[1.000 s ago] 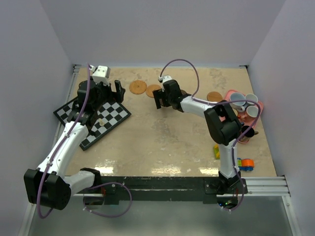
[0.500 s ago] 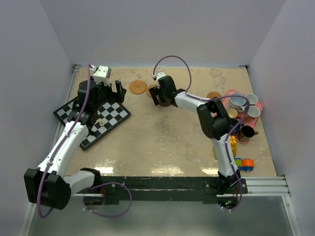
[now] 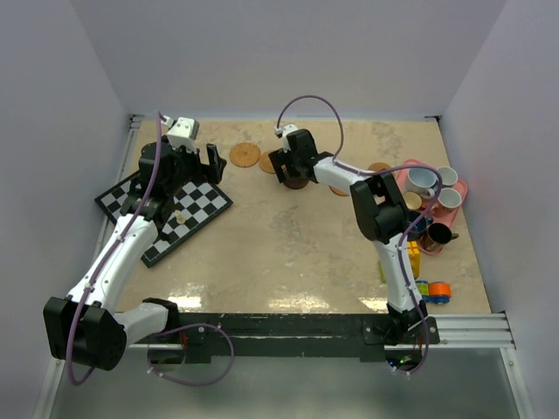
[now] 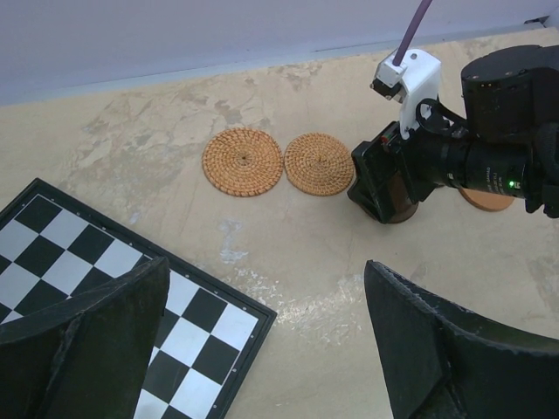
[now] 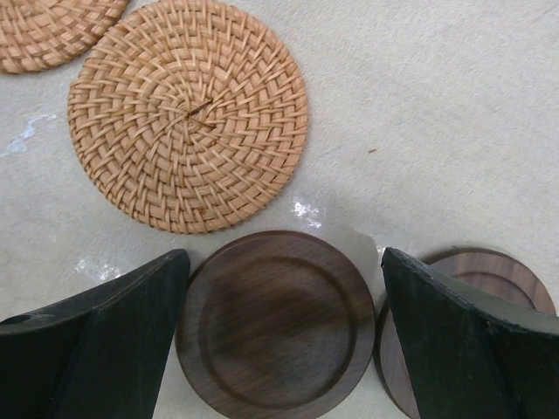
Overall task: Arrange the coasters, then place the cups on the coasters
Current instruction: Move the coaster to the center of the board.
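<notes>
Right wrist view: dark brown coaster (image 5: 275, 336) lies flat on the table (image 5: 437, 105) at bottom centre, between the fingers of the right gripper (image 5: 284, 262). Jaws are spread wide, 1 finger on each side of the disc; can't tell if either touches its rim. Second dark brown coaster (image 5: 476, 284) is at lower right, just beside the first and partly hidden behind the right-hand finger. Woven tan coaster (image 5: 188, 113) is at upper centre, just above the dark one with a small gap. Another woven tan coaster (image 5: 48, 26) is cut off by the upper-left corner, nearly touching its neighbour.

Top view: the woven pair sits side by side at upper centre. Third tan coaster (image 3: 379, 168) is right of centre, next to the pink tray (image 3: 461, 188) at the right edge. 3 white cups (image 3: 422, 181) are on the tray, with a dark cup (image 3: 438, 234) at its lower edge. Coloured blocks (image 3: 410, 258) are at lower right.

Left gripper (image 4: 266, 271) hovers over the corner of a chessboard (image 4: 52, 253) at lower left of its own view, jaws spread wide, holding nothing.
</notes>
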`<action>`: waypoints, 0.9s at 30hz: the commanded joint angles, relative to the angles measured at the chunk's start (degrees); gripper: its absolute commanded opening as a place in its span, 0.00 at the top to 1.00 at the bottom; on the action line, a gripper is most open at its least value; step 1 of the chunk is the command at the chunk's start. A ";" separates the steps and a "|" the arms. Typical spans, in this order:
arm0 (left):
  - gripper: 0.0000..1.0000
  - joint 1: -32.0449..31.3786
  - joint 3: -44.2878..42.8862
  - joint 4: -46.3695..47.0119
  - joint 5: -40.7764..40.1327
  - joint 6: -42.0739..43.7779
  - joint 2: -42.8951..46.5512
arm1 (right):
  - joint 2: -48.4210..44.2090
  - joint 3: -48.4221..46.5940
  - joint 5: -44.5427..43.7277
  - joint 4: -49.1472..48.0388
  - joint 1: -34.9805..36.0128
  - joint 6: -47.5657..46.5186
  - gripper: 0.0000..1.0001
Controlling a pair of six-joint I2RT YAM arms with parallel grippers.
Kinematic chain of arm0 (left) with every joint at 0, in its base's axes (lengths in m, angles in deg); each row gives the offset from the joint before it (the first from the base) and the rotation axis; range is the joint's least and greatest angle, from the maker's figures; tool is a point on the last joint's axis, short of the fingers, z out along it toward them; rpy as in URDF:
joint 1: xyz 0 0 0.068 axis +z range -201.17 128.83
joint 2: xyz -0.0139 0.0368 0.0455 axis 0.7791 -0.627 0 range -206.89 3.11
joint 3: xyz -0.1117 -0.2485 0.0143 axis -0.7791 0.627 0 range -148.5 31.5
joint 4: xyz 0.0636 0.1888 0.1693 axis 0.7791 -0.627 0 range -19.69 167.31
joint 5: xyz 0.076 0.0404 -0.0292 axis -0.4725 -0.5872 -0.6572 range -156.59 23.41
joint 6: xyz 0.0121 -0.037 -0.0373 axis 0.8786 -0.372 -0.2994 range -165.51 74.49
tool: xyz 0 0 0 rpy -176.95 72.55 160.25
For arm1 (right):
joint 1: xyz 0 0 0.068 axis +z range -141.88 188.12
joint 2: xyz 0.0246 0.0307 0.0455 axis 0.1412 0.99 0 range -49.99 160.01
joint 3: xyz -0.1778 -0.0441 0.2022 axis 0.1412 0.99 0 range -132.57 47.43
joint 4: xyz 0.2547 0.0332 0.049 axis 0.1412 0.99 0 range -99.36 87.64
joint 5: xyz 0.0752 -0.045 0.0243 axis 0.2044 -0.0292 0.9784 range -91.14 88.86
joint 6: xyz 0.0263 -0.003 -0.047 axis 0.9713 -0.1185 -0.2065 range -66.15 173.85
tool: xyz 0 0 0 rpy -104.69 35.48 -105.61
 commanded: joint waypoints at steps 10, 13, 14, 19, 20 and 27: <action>0.03 -0.42 0.09 2.49 0.60 -0.60 -0.34 | -2.60 7.78 7.11 3.00 -2.51 7.23 0.02; 0.03 -0.42 0.01 2.49 0.87 -0.60 -0.33 | -4.88 11.38 7.11 2.03 -2.43 8.46 0.03; 0.03 -0.42 0.09 2.49 0.87 -0.69 -0.25 | -5.94 13.05 7.11 1.33 -2.51 8.81 0.04; 0.03 -0.42 0.09 2.49 0.96 -0.87 0.10 | -12.09 22.10 7.11 -3.24 -2.16 11.01 0.04; 0.03 -0.42 0.18 2.58 1.04 -0.95 0.10 | -13.06 23.59 6.33 -3.68 -1.90 11.36 0.04; 0.03 -0.42 0.18 2.58 0.87 -1.04 -0.07 | -19.30 35.45 5.44 -10.18 -0.05 15.75 0.07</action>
